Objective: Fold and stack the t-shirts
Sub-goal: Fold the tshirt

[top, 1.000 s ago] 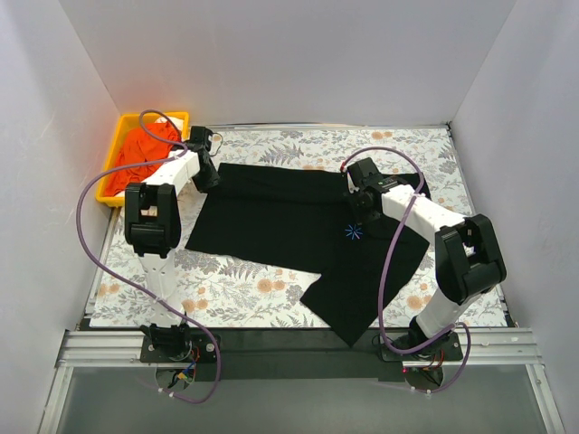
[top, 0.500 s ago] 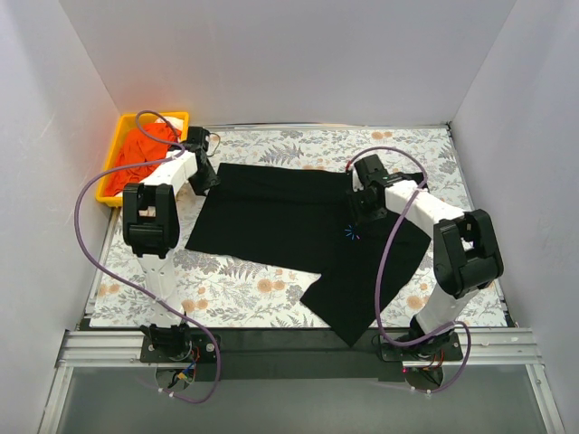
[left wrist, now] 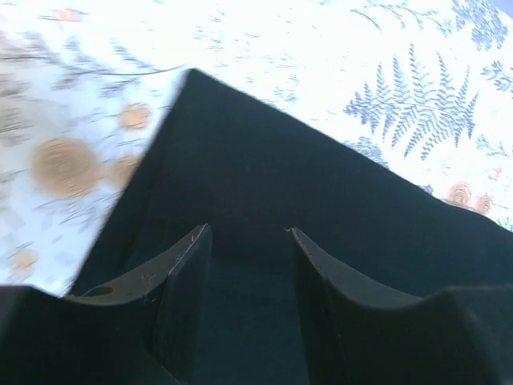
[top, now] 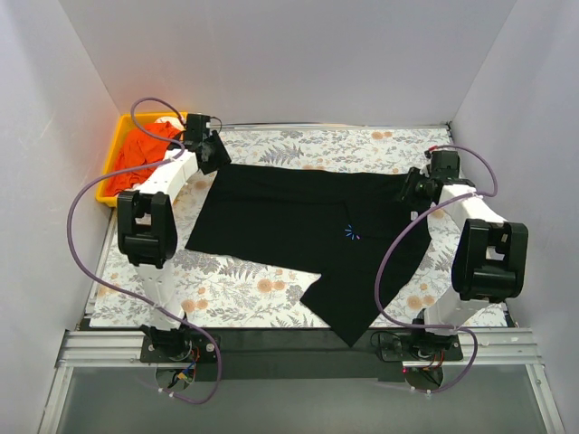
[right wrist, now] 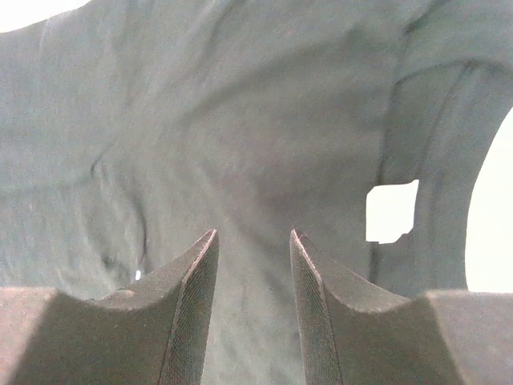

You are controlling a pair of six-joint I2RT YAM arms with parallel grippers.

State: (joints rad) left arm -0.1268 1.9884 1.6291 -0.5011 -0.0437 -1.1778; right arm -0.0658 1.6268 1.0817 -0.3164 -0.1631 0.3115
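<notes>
Left gripper (top: 210,150): jaws parted to a moderate gap, nothing between them. In the wrist view its fingers (left wrist: 186,277) sit over the far left corner of the black t-shirt (top: 289,217); whether they touch the cloth cannot be told.

Right gripper (top: 412,188): jaws parted about as far, nothing clamped. It points at the shirt's far right edge, and the white neck label (right wrist: 391,212) shows just right of the fingers (right wrist: 192,289).

Left arm reaches forward along the table's left side, its wrist beside the yellow tray (top: 114,169), which holds orange cloth (top: 143,150). Right arm reaches forward on the right, wrist turned inward.

The shirt lies spread flat on the floral table cover (top: 244,282), one part trailing toward the near edge, blue starburst print (top: 351,232) facing up.
</notes>
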